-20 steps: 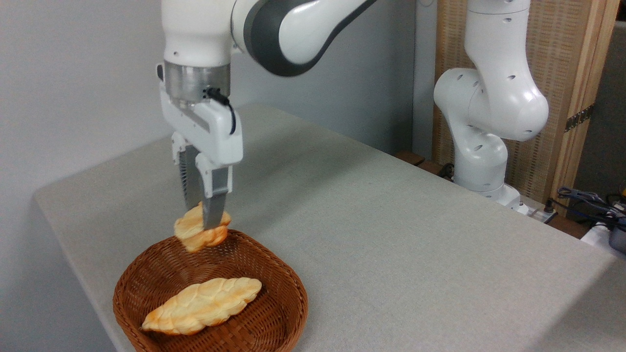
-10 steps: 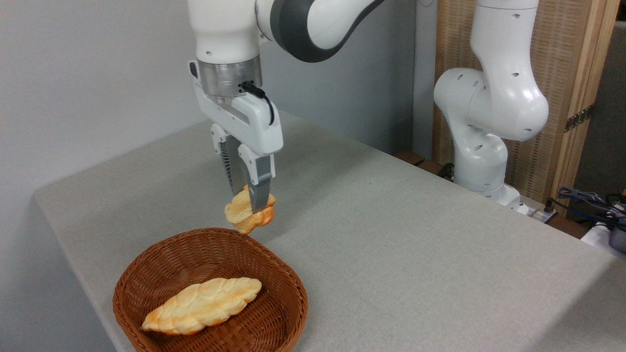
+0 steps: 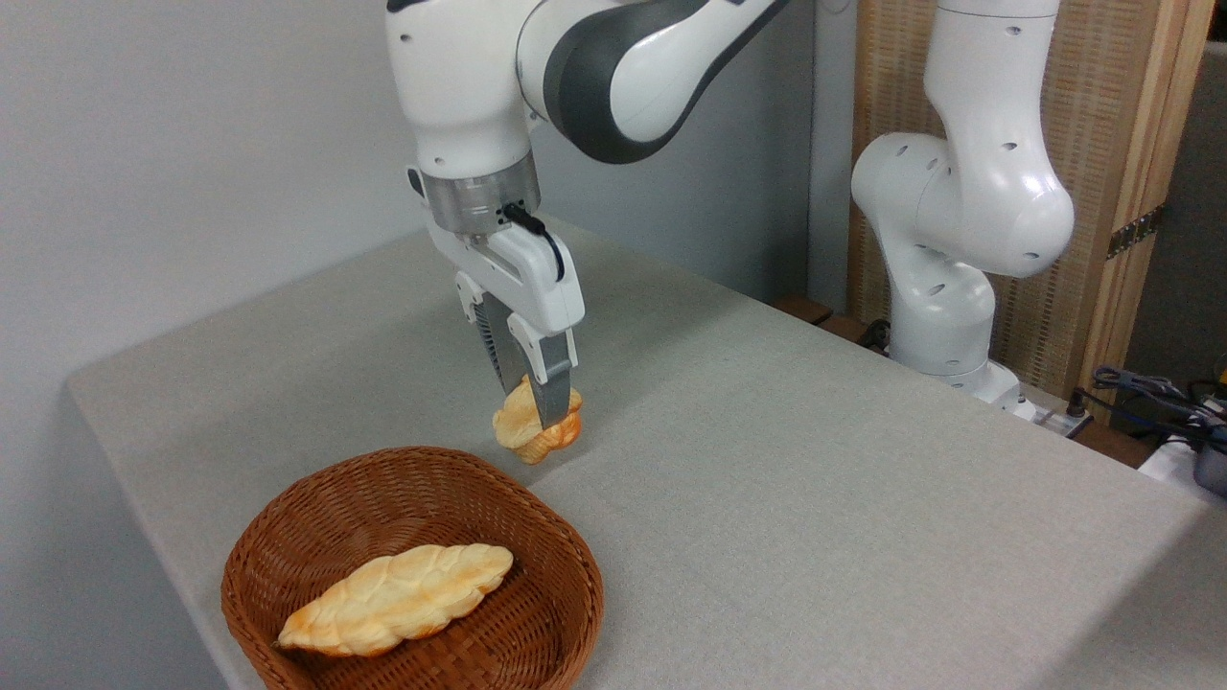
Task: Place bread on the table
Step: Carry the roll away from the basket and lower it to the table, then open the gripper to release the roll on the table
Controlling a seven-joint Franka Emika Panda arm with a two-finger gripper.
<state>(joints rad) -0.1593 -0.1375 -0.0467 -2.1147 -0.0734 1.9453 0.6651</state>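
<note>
**Inspector A:** While the gripper (image 3: pixel 537 410) points down from the white arm (image 3: pixel 613 67), it is opening around the bread (image 3: pixel 537 431), a small chunky bun with a pale cream top and golden-orange browned edges. One grey finger (image 3: pixel 553 388) crosses its front face.

**Inspector B:** Location of the bun?

**Inspector A:** Between the fingers over the desk (image 3: pixel 815 479), at about 1 o'clock from the basket (image 3: pixel 412 565) and just outside its rim. Whether its underside touches the cloth cannot be told.

**Inspector B:** Markings or writing?

**Inspector A:** None legible on the arm, basket or bun.

**Inspector B:** Materials?

**Inspector A:** The desk carries a light grey-beige woven cloth, flat and matte. The basket is brown wicker, round and shallow, at 7 o'clock on the desk. Inside lies a longer braided loaf (image 3: pixel 398 599), leaf-shaped, cream with orange tips. The arm is glossy white plastic with a dark grey joint and a metal wrist ring. A slatted wooden panel (image 3: pixel 1102 192) stands at 2 o'clock.
</note>
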